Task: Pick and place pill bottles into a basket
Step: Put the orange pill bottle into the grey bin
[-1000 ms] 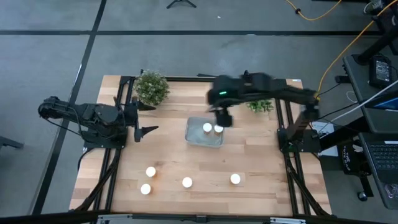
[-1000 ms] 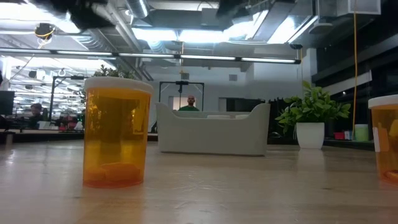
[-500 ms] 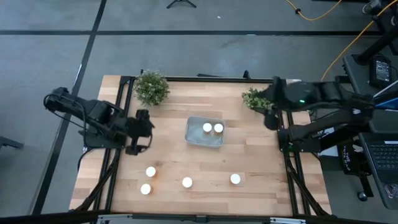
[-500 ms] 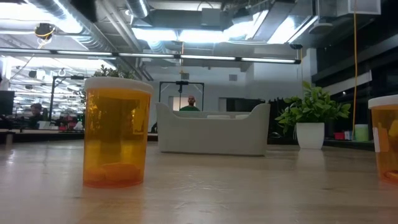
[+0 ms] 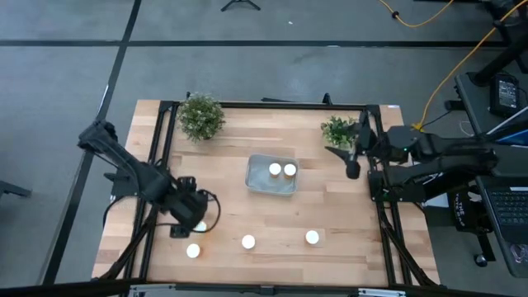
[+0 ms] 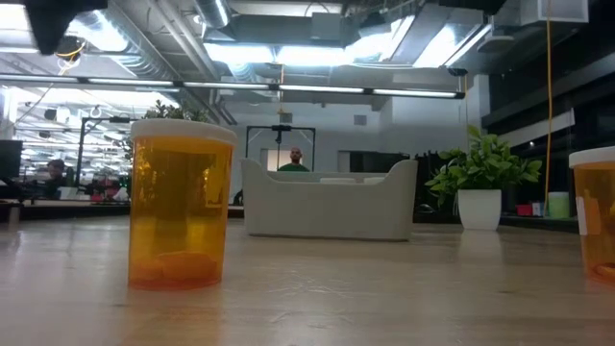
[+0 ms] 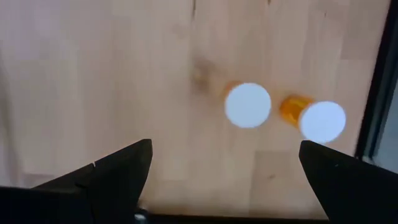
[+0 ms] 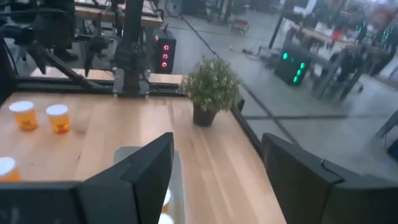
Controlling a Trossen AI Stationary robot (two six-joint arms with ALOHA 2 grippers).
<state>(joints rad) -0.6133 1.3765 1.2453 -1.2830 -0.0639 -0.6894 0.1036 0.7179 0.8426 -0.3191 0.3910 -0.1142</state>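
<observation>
Two pill bottles (image 5: 275,169) (image 5: 289,170) with white caps stand in the pale basket (image 5: 256,185) at mid-table. Two bottles stand at the near left (image 5: 201,226) (image 5: 193,250), and two more stand along the near side (image 5: 248,242) (image 5: 312,238). My left gripper (image 5: 191,216) hangs open above the near-left pair, pointing down. Its wrist view shows both caps (image 7: 247,105) (image 7: 322,121) ahead of the spread fingers (image 7: 227,180). My right gripper (image 5: 345,161) is open and empty by the table's right edge; it also shows in its wrist view (image 8: 217,180).
Two potted plants stand at the far side, one at the left (image 5: 200,116) and one at the right (image 5: 339,131), close to my right gripper. The low view shows one bottle (image 6: 181,211) close up, the basket (image 6: 327,202) behind it, and a person far off.
My left gripper has swung from the table's left edge toward the near edge and now points down over the two near-left bottles. My right gripper has drawn back from over the basket to the table's right edge. No bottle has moved.
</observation>
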